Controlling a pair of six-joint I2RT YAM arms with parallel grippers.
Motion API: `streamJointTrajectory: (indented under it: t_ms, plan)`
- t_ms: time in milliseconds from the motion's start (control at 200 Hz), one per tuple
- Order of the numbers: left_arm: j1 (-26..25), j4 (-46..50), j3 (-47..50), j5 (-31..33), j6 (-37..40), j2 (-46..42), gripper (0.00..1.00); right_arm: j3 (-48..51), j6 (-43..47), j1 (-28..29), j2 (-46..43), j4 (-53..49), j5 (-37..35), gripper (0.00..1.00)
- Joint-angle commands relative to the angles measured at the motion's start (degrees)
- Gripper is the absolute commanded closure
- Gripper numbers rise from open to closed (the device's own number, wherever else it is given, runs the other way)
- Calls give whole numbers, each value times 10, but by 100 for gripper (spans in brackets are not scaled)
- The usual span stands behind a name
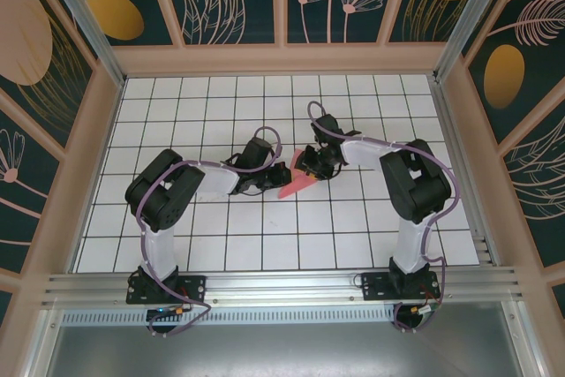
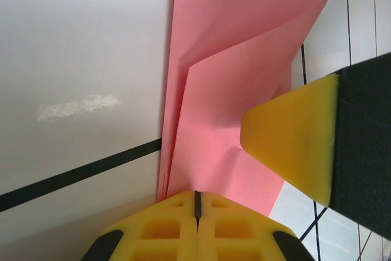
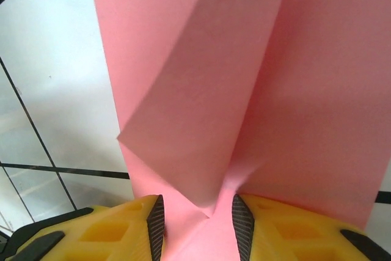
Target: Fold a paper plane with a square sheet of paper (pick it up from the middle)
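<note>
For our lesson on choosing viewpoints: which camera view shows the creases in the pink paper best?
Right wrist: the paper and its raised creases show large. Left wrist shows layered edges entering the shut left claw; top shows a small pink sliver.

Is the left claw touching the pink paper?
Touching. In the left wrist view, the left claw is shut, and the pink paper runs straight into its closed tips.

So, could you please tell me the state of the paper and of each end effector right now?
Salmon-pink thin paper sheet: partly folded, creased flaps raised, not yet a plane.
Left end effector: shut, pinching the sheet.
Right end effector: jaws apart, straddling a raised fold.
</note>
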State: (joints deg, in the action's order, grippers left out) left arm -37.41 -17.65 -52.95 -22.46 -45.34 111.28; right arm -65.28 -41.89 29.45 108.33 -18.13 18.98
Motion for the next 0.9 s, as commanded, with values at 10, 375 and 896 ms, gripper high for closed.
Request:
streamJointTrajectory:
  t_ms: [10,375,896]
  plan:
    - [2,62,-1,35,2,26,96,-2,32,-1,-55,-24,-32,59]
    - [2,67,5,38,1,33,100,93,72,-1,-88,133,54,91]
    - [2,101,-2,43,-8,45,100,102,122,-16,-8,191,70,97]
